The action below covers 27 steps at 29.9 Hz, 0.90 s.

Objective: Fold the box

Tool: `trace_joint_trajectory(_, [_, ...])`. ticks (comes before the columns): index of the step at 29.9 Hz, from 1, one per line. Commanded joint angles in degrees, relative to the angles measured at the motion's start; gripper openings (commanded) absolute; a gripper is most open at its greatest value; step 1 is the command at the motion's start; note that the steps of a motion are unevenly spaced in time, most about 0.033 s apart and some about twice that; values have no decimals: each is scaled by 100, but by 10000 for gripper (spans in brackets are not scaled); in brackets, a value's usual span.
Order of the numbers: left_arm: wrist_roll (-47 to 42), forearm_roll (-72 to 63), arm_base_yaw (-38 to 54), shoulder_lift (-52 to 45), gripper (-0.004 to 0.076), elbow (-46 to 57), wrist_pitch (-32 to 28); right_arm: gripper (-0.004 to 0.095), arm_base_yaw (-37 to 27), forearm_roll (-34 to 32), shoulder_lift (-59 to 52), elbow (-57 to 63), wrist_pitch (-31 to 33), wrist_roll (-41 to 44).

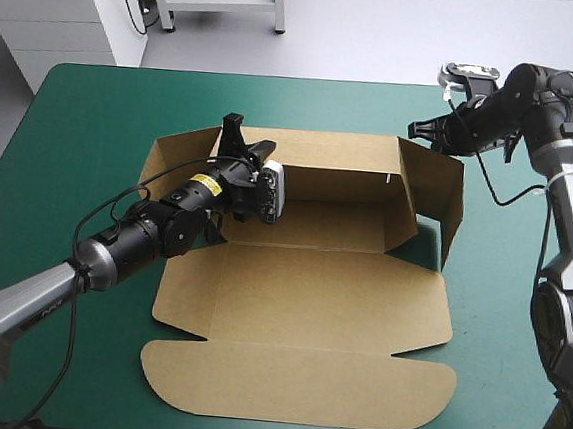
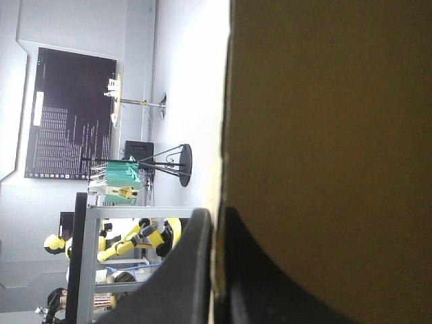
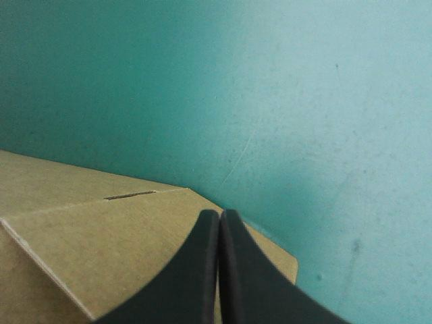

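At the middle of the table (image 1: 94, 117), on its teal-green cover, lies the box (image 1: 299, 306), partly formed. The far wall (image 1: 341, 169) and the right side wall (image 1: 434, 192) stand raised. The base and the rounded lid panel (image 1: 297, 386) toward the near edge lie flat.

The left end effector (image 1: 238, 135) is clamped on the board at the box's far left corner. The left wrist view shows the sheet's brown face close up. The right end effector (image 1: 429, 130) is clenched with nothing between its fingers. It hovers just beside the top of the right side wall, toward the table's far right corner.

Hazards, as judged from this state:
- Nothing pins the base, so a pull from the left arm could drag the whole sheet across the cover.
- The right side wall is unsupported and could spring outward.
- A hard pinch or twist may crease or tear the board away from its score line.
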Motion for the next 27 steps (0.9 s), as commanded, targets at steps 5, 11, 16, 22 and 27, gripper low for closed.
trace_joint_trajectory(5, [-64,-96,-2,-228,-8,-169,-454,-18,-1,164,-775,384,145,-381])
trace_joint_trajectory(11, [-64,-166,-2,-228,-8,-169,-660,-18,-1,231,-825,446,145,-423])
trace_joint_trajectory(16, [-7,-460,-2,-228,-8,-169,-648,-18,-1,411,-825,456,144,-490])
trace_joint_trajectory(22, [538,-893,7,-219,-1,-169,-648,-17,-1,1053,-863,774,32,-958])
trace_joint_trajectory(27, [538,-903,7,-219,-1,-169,-648,-14,12,1338,-1187,1550,-675,-1452])
